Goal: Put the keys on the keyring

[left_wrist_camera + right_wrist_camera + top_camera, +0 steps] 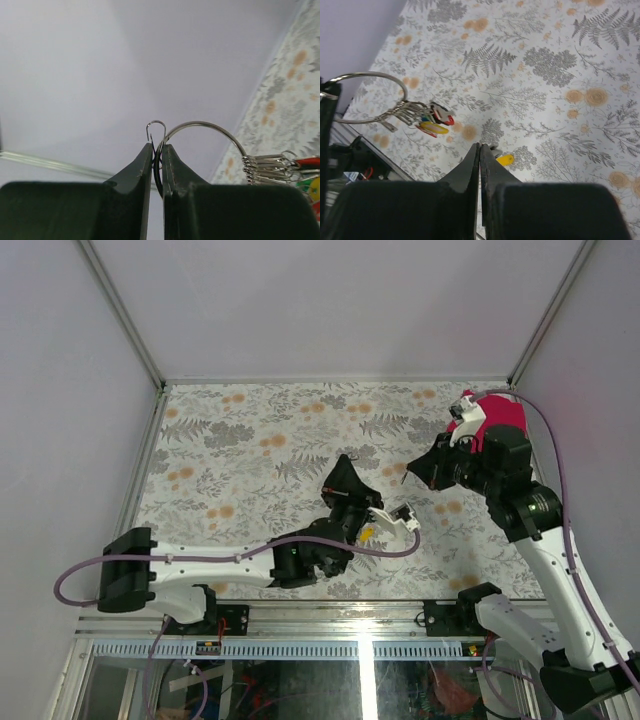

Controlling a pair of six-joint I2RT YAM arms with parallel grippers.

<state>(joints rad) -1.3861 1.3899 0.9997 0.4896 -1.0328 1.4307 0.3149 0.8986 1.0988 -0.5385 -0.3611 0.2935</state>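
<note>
– Keyring (200, 123) position, please?
– Your left gripper (156, 146) has it. The jaws are pressed together on the big silver ring and pinch the wire at its left side. In your left wrist view the loop arcs up and to the right of the fingertips. A much smaller wire loop (157, 121) pokes up just above the tips, right beside the big ring. I cannot tell whether the two touch.
– And the keys?
– A bunch of keys (434, 122) already hangs on the ring, heads clustered together, with red, yellow and green showing. In your right wrist view they sit left of your right gripper (480, 146), over the fern-print cloth (545, 65).
– Right jaws?
– Closed, fingers flat against each other with only a hairline between them. One yellow-headed key (505, 159) sits just beside their tips, on the right. I cannot tell whether you are pinching its blade or it lies on the cloth below. Your right gripper is apart from the ring, not touching it.
</note>
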